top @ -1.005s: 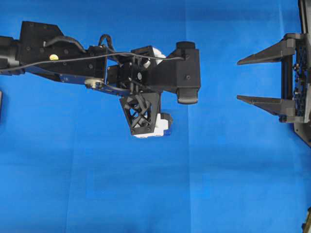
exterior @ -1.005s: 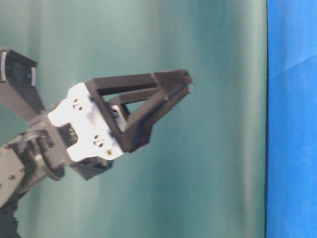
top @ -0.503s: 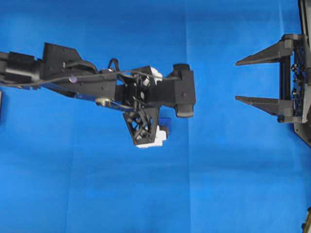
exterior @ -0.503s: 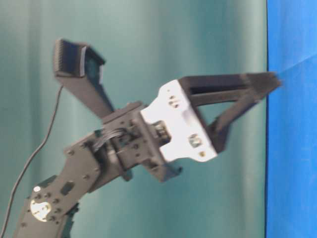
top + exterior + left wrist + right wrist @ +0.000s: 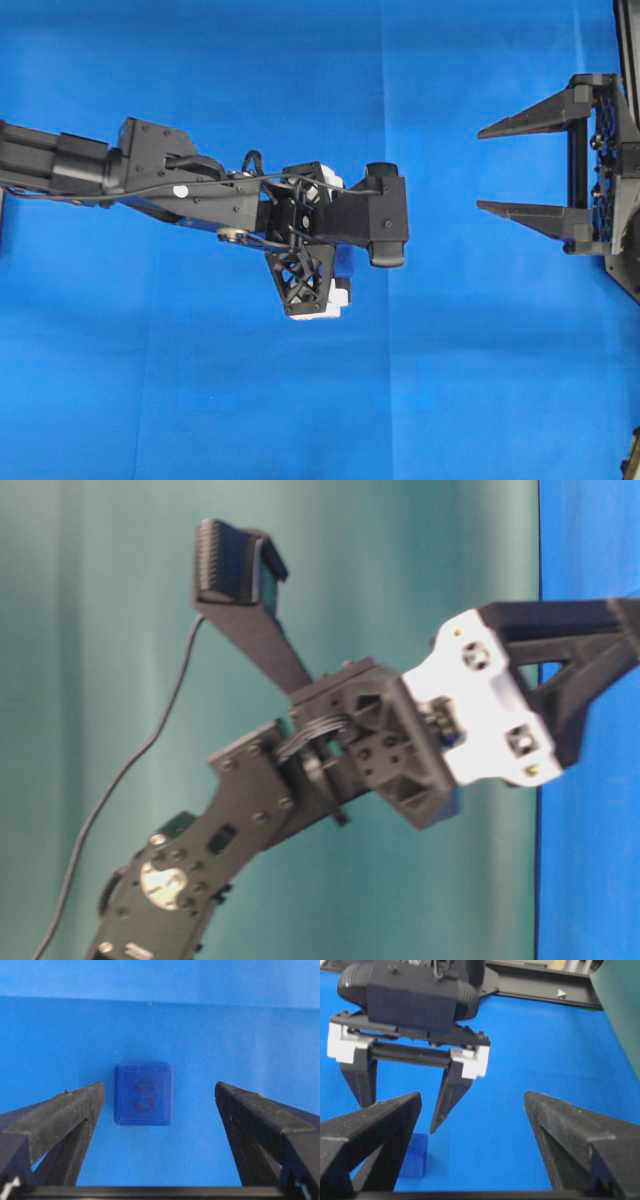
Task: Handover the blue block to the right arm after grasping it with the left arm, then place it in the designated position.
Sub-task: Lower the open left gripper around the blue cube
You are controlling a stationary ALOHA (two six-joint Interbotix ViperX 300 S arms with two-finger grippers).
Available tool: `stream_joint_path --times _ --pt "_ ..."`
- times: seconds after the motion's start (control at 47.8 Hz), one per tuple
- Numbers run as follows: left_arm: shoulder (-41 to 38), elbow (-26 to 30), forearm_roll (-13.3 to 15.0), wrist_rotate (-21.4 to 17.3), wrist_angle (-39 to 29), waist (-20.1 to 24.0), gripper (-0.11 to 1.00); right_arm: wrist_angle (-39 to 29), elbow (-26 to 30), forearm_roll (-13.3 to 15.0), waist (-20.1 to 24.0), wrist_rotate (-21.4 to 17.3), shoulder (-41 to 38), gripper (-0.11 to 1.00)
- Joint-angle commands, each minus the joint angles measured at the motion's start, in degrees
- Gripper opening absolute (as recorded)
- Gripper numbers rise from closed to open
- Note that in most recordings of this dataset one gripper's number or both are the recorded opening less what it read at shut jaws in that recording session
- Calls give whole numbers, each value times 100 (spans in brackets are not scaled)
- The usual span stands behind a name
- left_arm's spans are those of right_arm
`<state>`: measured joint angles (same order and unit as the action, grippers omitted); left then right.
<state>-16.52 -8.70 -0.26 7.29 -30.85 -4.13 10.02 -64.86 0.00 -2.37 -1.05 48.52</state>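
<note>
The blue block [image 5: 144, 1094], a small dark-blue cube with a ring mark on top, lies flat on the bright blue cloth. My left gripper [image 5: 159, 1089] points down over it, open, one black finger on each side with gaps to both. From overhead the left gripper [image 5: 318, 240] covers part of the block. The right wrist view shows the block [image 5: 415, 1157] resting below a left finger [image 5: 451, 1095], whose tip hangs a little above it. The right arm's gripper [image 5: 480, 168] waits open at the right edge, empty, its tips aimed at the left gripper.
The blue cloth [image 5: 200, 400] covers the whole work surface. A black rail [image 5: 540, 985] runs along its far edge, with a green backdrop [image 5: 620, 1015] beside it. In the table-level view the left arm [image 5: 380, 740] stands against that backdrop.
The left arm has swung down toward the cloth, bringing its open fingers to either side of the block. The right gripper has barely moved and stays open.
</note>
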Motion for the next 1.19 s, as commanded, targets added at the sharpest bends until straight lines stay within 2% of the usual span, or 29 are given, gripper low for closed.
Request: stream_joint_path --times 0.0,0.398,0.67,1.068,1.173 --pt "18 44 -18 0 123 9 93 53 132 -18 -18 -9 -44 98" --pt "-431 -44 -18 0 387 9 93 53 123 -18 -18 -9 -97 98" --pt "-466 -264 -18 0 879 18 93 62 123 -18 -18 -9 -158 98" --pt "-466 -281 -18 -18 888 18 92 79 123 -18 -18 -9 -167 98" --pt "-475 -264 -35 -35 879 18 89 79 123 -18 -18 -9 -167 98"
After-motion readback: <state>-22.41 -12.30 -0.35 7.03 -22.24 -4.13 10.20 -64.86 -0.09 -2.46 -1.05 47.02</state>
